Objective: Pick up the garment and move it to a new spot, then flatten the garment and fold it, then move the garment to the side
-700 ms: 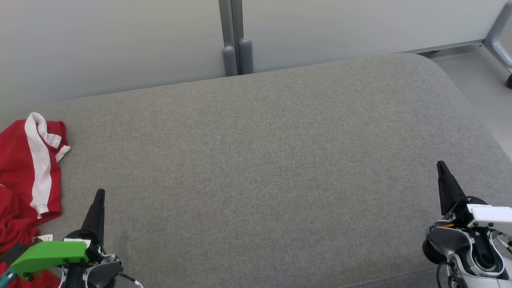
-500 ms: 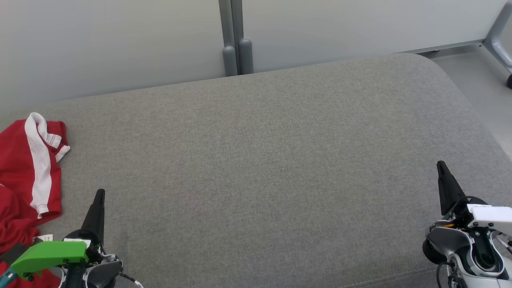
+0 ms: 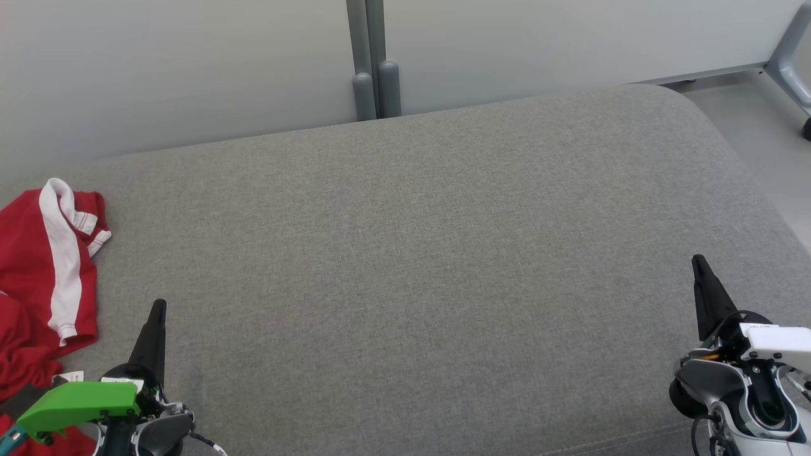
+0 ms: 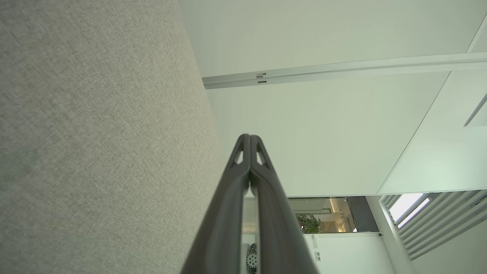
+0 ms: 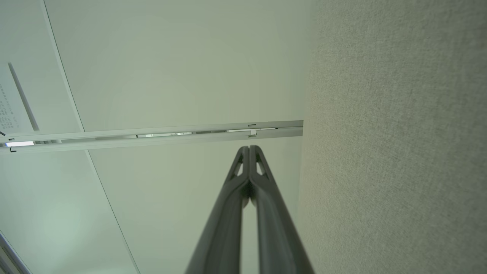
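Grey cushion [image 3: 412,253] bears the red garment [image 3: 25,253]; left gripper [image 3: 159,304] and right gripper [image 3: 698,259] both pinched together.

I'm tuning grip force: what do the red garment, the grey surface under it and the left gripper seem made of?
Red garment: thin matte knit, likely jersey; soft rumples, stitched white trim.
Grey surface: matte woven upholstery over padding, judging by flecked weave and rounded edge.
Left gripper: dark, smooth, faint sheen, cut-outs near tips; moulded plastic or rubber, unclear which.
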You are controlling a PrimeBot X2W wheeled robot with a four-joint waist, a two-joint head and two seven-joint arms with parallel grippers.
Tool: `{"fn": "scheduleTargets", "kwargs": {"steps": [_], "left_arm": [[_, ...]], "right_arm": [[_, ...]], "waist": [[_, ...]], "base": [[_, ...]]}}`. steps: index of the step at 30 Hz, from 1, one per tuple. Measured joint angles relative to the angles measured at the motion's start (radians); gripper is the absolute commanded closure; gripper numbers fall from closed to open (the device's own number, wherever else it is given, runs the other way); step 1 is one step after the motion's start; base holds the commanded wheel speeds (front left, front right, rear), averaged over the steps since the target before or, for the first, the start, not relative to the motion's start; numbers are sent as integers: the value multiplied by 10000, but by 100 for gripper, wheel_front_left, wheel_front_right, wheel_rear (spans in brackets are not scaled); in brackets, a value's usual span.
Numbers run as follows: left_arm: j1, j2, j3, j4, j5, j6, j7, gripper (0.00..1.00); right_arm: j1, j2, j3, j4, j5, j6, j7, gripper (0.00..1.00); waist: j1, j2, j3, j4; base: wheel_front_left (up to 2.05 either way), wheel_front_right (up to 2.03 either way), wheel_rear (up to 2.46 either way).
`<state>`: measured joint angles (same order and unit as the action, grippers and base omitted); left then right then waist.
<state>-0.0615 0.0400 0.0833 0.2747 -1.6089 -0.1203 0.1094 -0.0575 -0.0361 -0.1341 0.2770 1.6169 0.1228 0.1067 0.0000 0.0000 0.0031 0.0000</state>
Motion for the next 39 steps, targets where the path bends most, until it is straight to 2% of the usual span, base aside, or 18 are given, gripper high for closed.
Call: {"fn": "scheduleTargets", "kwargs": {"steps": [4,5,6,7,12,22,30,39], "left_arm": [[0,0,0,0,0,0,0,100],[12,-6,-6,56,0,6,-2,0],[73,-21,-15,151,0,15,-2,100],[168,-52,-23,257,0,17,-2,0],[652,-257,-142,706,0,21,-17,0],[654,-249,-435,585,326,21,-362,0],[619,-238,-545,351,1198,63,-596,0],[549,-230,-541,-194,2752,330,-909,0]], "right_arm": [[0,0,0,0,0,0,0,100],[26,15,4,50,2,-2,-2,0],[92,58,8,148,4,-4,-2,100],[196,104,19,270,4,-10,-2,0],[710,332,84,698,4,-15,-23,0],[705,318,242,573,-416,-13,-368,0],[704,299,136,336,-1244,-27,-600,0],[691,198,151,-280,-2953,-115,-899,0]], "waist": [[0,0,0,0],[0,0,0,0],[0,0,0,0],[0,0,0,0],[0,0,0,-1],[0,0,0,-1],[0,0,-5,-4],[0,0,-5,-2]], "base": [[0,0,0],[0,0,0],[0,0,0],[0,0,0],[0,0,0],[0,0,0],[0,0,0],[0,0,0]]}}
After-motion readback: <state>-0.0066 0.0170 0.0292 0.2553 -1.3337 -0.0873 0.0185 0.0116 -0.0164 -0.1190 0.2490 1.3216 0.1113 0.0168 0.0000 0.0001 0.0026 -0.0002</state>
